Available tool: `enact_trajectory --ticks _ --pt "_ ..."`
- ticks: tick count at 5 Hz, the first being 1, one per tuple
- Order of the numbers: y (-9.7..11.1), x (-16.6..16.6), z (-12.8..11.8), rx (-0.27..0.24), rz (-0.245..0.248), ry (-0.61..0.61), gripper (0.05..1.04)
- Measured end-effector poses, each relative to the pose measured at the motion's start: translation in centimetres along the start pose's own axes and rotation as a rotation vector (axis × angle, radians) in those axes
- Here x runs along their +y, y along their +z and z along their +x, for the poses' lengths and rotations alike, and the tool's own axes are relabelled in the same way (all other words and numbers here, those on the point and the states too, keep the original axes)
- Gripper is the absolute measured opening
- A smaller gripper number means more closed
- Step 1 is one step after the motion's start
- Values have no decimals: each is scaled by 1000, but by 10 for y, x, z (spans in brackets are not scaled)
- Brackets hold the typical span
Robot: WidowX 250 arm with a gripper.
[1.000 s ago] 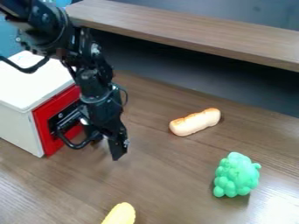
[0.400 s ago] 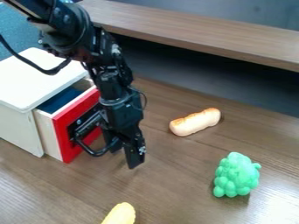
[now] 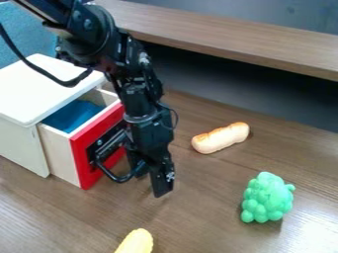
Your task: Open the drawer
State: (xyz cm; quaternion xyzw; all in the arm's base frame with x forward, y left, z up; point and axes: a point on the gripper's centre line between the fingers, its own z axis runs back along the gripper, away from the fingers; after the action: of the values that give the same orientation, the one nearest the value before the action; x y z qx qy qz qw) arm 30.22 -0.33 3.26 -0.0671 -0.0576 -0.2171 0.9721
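While the end effector [image 3: 151, 183] hangs alongside, the drawer [image 3: 81, 157] gapes.

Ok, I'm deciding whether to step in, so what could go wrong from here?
The tool is at the handle and might slip off during a pull. The red-fronted drawer stands partly out of the white cabinet, so too strong a pull could drag the cabinet along. The black cable sags across the cabinet's top from this view and might brush it.
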Motion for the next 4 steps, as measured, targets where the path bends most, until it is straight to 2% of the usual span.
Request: enact_trajectory --ticks 3,4 --pt "-1 -37 14 19 -52 -139 999" --pt "-4 -49 16 42 -36 -199 999"
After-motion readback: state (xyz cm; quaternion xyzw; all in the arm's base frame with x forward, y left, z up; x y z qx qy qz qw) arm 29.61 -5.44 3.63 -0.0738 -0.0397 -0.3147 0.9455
